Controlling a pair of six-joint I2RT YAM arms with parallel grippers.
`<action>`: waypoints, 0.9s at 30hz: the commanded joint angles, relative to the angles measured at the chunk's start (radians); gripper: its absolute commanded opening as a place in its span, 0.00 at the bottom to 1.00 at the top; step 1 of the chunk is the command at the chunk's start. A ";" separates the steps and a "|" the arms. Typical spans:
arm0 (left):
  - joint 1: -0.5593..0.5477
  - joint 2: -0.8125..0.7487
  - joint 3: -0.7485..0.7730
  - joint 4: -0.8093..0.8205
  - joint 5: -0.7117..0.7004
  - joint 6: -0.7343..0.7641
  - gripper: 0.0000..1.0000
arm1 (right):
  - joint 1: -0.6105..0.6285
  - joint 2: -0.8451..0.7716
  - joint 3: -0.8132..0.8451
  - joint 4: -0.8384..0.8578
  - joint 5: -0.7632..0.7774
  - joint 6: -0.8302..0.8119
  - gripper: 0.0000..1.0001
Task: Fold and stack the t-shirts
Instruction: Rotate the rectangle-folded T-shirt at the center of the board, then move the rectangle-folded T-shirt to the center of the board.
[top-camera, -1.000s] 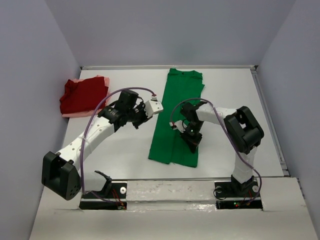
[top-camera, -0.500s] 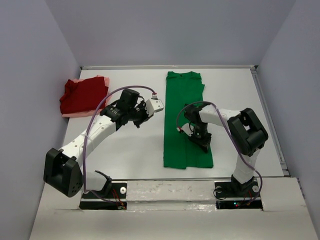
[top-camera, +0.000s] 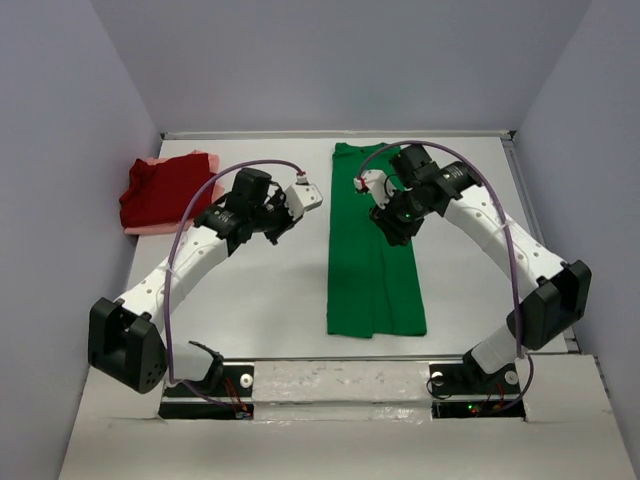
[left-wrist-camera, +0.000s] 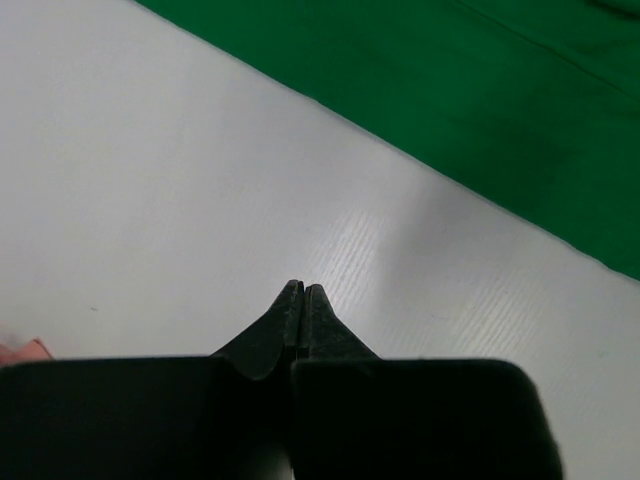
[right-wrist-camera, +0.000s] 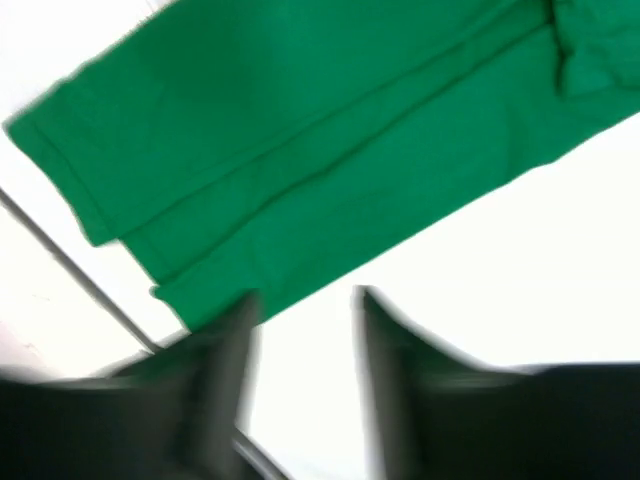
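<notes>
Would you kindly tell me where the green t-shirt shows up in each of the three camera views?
Top external: green t-shirt lies as a long strip, centre-right of the picture.
Left wrist: it fills the upper right corner.
Right wrist: a slanted band across the top.
Shared landmark: the white table beside its long edge.

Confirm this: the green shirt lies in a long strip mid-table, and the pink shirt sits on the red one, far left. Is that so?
No: the red shirt sits on the pink shirt, whose edges peek out beneath it, in the top view. They are far left, and the green shirt does lie in a long strip mid-table.
</notes>
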 joint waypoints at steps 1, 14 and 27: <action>0.022 0.033 0.098 0.040 0.039 -0.004 0.06 | -0.071 -0.041 -0.104 0.119 0.121 0.011 0.66; 0.020 0.475 0.411 0.129 0.125 -0.016 0.03 | -0.375 -0.406 -0.586 0.419 0.234 0.100 0.00; 0.013 0.941 0.861 0.175 0.271 -0.062 0.00 | -0.531 -0.517 -0.692 0.488 0.201 0.075 0.00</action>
